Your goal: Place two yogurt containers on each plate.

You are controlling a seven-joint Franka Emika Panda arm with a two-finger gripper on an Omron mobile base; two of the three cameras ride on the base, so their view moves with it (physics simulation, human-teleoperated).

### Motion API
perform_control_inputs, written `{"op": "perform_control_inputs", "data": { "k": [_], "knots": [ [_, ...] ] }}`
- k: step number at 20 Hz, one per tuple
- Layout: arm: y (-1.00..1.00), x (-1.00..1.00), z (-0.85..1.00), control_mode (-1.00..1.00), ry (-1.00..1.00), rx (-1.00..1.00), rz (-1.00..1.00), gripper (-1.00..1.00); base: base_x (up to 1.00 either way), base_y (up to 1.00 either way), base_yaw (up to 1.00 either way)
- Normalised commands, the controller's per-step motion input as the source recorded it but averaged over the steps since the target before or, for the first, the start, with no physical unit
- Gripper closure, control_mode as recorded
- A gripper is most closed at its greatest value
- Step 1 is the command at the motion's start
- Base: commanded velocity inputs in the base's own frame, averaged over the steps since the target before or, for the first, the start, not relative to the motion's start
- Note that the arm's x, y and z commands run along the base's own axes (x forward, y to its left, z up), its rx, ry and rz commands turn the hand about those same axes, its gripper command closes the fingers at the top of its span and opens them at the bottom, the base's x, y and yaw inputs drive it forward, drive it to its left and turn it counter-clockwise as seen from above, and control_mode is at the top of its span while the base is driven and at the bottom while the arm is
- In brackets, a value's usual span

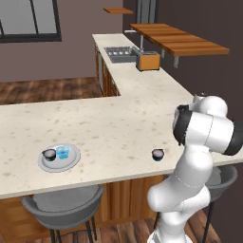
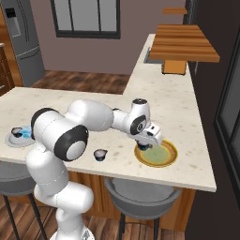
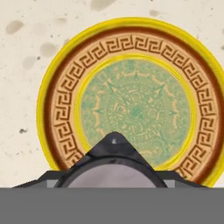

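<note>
My gripper (image 2: 143, 145) hangs just above the left part of the yellow plate (image 2: 171, 157), shut on a dark yogurt container (image 3: 114, 168) with a pale top. In the hand view that cup sits at the bottom, over the near part of the yellow plate (image 3: 57, 109) and its green patterned centre. A second dark yogurt container (image 1: 157, 154) (image 2: 100, 154) stands alone on the counter, left of the yellow plate. Far to the left, the pale grey plate (image 1: 71, 163) (image 2: 10, 140) carries a dark yogurt container (image 1: 49, 154) and a light blue one (image 1: 63, 152).
Both plates lie near the front edge of an L-shaped pale counter (image 1: 118, 123). Grey stools (image 1: 61, 201) (image 2: 140, 194) stand below that edge. Further back along the counter are an orange toaster (image 1: 148, 60), a sink (image 1: 119, 53) and a wooden shelf (image 1: 178, 40).
</note>
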Motion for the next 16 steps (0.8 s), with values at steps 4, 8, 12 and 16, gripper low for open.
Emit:
{"op": "perform_control_inputs", "data": {
  "k": [4,8,12,16],
  "knots": [
    [-0.08,0.16,-0.22,-1.00,-0.03,0.02,-0.05,1.00,0.00,0.00,0.00],
    [-0.07,0.14,-0.20,-1.00,0.00,0.00,-0.09,1.00,0.00,0.00,0.00],
    [-0.11,0.19,-0.22,-1.00,-0.01,0.00,-0.05,1.00,0.00,0.00,0.00],
    [-0.12,0.21,-0.22,-1.00,-0.01,0.02,-0.01,1.00,0.00,0.00,0.00]
  ]
}}
